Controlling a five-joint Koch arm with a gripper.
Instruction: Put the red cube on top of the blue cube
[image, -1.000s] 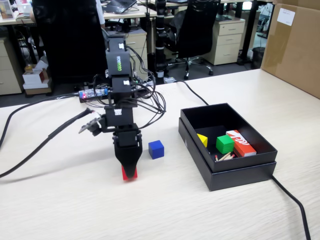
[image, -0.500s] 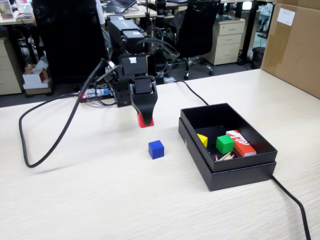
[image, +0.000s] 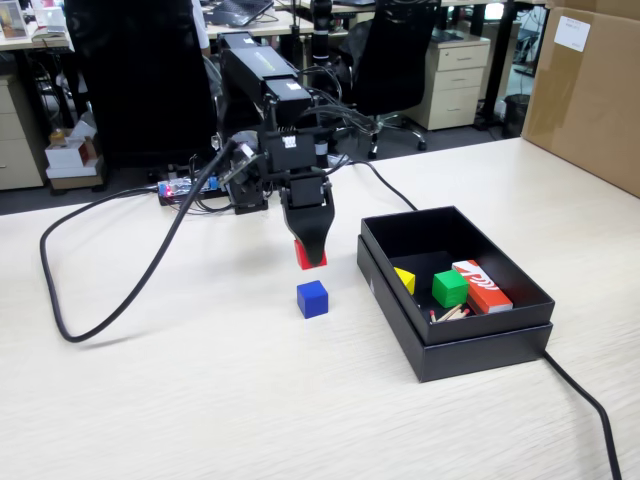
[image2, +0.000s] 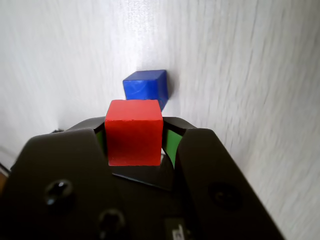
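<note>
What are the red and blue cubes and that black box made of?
Red cube: probably painted wood, matte, with slightly worn edges. Blue cube: likely the same, though its face shows a faint mottled sheen. Black box: looks like matte cardboard, thin straight walls; I can't be sure.
</note>
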